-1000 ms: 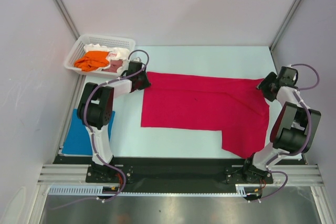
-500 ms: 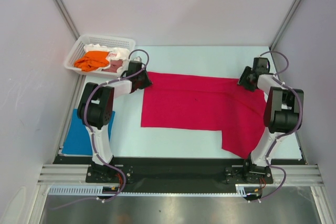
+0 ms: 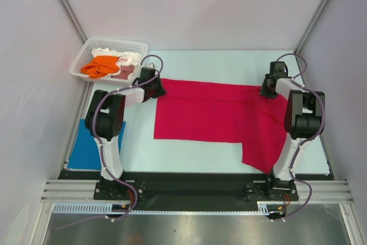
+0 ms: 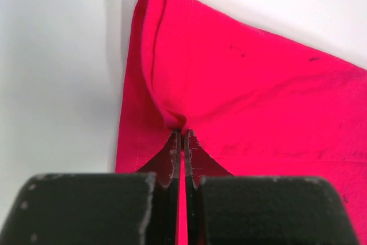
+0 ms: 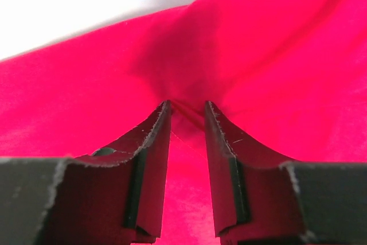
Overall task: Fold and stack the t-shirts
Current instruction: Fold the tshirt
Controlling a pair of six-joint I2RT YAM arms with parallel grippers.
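The large crimson-red t-shirt lies spread across the table. My left gripper sits at its far left corner. In the left wrist view the left gripper is shut on a pinched fold of the red cloth. My right gripper is at the shirt's far right edge. In the right wrist view the right gripper has its jaws a narrow gap apart, with red cloth puckered between the tips. A folded bright blue t-shirt lies at the near left.
A white lattice basket at the far left holds an orange shirt, a white one and a dusty-pink one. White walls close in the left, far and right sides. The arm bases stand at the near edge.
My right arm swung from the table's right edge, away and leftward, onto the red shirt's far right edge. The left arm and the shirt's left side have not moved.
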